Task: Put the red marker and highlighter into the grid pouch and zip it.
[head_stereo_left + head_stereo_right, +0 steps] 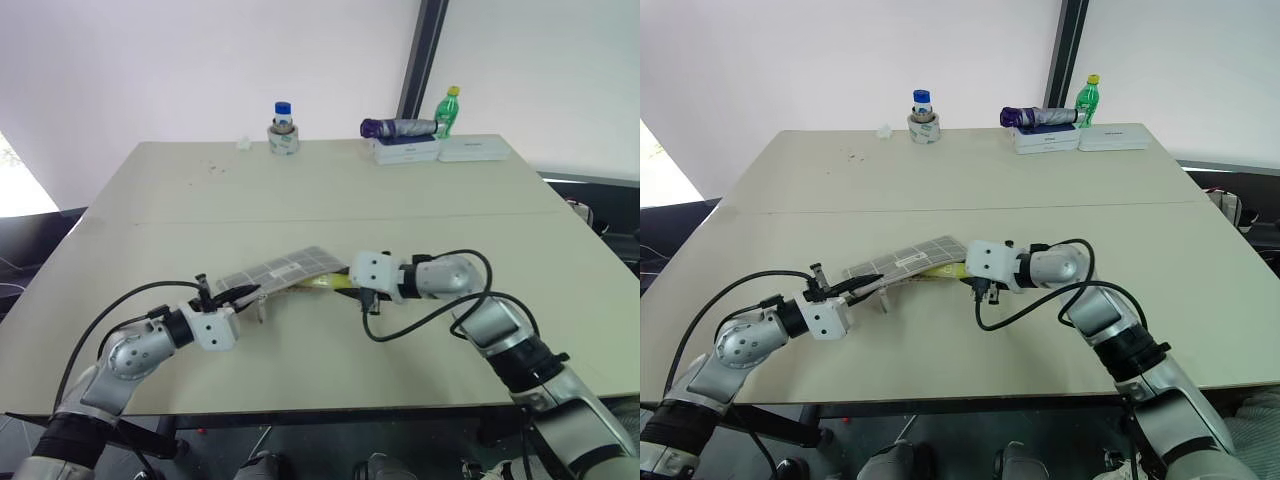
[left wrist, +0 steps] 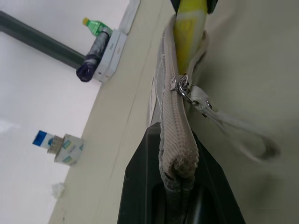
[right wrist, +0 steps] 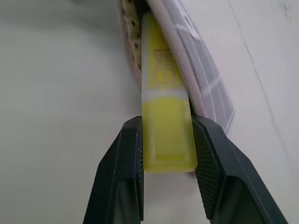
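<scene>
Highlighter sits clamped in my right pincer, black fingers pressed on both sides of its yellow body near the back end; front end of it is poked into the open mouth of the grid pouch, between the two fabric edges, roughly half of it still outside as far as I can see; pouch is raised off the desk at the near-left end and slopes toward the right pincer, middle of the near half of the desk; my left pincer is closed tight on the pouch's corner, the beige zipper tape end pinched between the two black fingers; zipper pull sits partway along the tape, just beside the highlighter's tip, with a white cord loop hanging off it; pouch mouth beyond the pull is open; red marker I cannot pick out, cannot tell if it is inside the pouch; both arms come in low over the near edge, pincers facing each other across the pouch; far edge of the desk has a tape roll with a blue-capped small bottle on it, a white box stack, a folded purple umbrella on top of it, and a green bottle.
</scene>
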Controlling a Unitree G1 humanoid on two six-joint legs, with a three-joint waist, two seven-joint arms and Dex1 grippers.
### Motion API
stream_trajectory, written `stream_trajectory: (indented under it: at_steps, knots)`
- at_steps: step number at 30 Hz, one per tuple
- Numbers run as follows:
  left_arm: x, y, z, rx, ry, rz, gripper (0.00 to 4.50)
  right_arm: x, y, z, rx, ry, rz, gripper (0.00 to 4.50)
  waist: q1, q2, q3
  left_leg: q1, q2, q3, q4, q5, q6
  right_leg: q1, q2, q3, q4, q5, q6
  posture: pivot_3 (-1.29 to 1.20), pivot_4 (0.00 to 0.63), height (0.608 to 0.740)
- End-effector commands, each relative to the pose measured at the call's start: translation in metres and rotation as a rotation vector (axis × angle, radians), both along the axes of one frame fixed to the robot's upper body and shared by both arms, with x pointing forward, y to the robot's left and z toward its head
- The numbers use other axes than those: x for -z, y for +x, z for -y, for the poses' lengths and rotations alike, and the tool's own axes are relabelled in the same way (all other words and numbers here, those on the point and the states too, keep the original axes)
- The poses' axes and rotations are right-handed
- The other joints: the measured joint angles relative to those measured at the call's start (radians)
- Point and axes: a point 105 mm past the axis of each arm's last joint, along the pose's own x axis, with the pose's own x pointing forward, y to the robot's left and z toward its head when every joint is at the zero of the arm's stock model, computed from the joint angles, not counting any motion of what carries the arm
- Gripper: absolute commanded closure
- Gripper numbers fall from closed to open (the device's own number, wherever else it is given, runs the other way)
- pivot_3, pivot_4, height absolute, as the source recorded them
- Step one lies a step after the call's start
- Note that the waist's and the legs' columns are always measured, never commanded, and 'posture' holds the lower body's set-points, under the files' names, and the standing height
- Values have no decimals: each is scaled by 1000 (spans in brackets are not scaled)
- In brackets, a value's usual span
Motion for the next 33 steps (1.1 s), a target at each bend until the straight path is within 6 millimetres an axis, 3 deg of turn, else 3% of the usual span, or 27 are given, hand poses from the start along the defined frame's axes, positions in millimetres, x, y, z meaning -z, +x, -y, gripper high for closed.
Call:
stream_trajectory:
  at_steps: [1,10,14,15,16,20,23,28,33]
  knots:
    - [-8,-6,7,56,-6,27,4500,-16,-5,-19,-128,3,109,3611,0,0,0,0,0,0,0,0,0,0,0,0,0,0,0,0,150,740]
    - [-14,-13,5,73,-60,21,4500,-13,-10,-33,-250,34,216,3611,1,0,0,0,0,1,0,1,-1,1,1,0,0,0,0,0,150,740]
    - [-14,-13,3,67,-58,23,4500,-3,-9,-28,-245,19,169,3611,2,0,0,0,0,1,1,1,-1,1,1,0,0,0,0,0,150,740]
    - [-14,-13,3,66,-63,22,4500,-3,-8,-26,-231,21,158,2588,2,0,0,0,0,1,1,1,-1,1,1,0,0,0,0,0,150,740]
    - [-14,-13,3,65,-66,20,4500,-2,-6,-24,-220,23,150,2260,1,0,0,0,0,1,1,1,-1,1,1,0,0,0,0,0,150,740]
    - [-14,-10,2,40,-100,7,4500,-11,-4,-13,-177,54,138,135,2,0,0,0,0,1,1,1,-1,1,1,0,0,0,0,0,150,740]
    - [-13,-9,-1,21,-118,-5,4500,-17,-7,-2,-149,82,111,61,4,0,0,0,0,1,1,1,-1,1,1,0,0,0,0,0,150,740]
    - [-13,-8,-6,-8,-134,-14,4500,-20,-31,17,-106,204,-21,61,4,0,0,0,0,0,1,1,-1,1,0,0,0,0,0,0,150,740]
    - [-8,-9,-9,-25,-135,-24,4500,-36,-25,71,167,453,-115,61,4,0,0,1,0,-2,1,-2,4,2,0,0,0,0,0,0,150,740]
